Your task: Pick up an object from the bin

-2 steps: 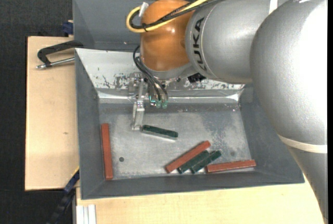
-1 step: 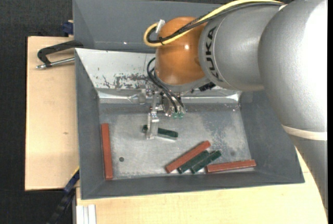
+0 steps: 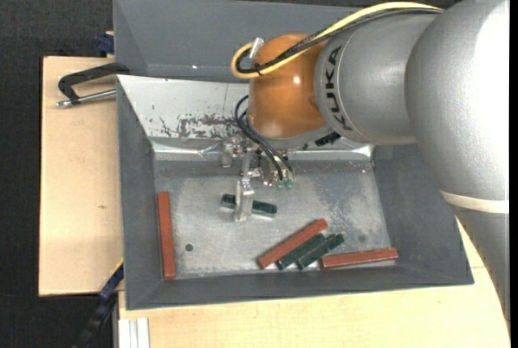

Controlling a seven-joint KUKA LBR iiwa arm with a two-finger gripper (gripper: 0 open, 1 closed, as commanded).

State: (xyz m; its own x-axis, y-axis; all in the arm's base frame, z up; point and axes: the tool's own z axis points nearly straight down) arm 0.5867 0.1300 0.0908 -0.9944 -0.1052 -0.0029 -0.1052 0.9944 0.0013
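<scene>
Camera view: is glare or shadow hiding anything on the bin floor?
Camera view: glare whitens the bin's back wall; the floor is evenly lit, so the left red stick and the green blocks stand out; the arm hides the right rear corner.

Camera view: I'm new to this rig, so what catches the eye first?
The big silver arm with its orange wrist cover reaches in from the right, over a small dark green bar mid-bin. Red-brown bars lie along the left wall and the near wall.
</scene>
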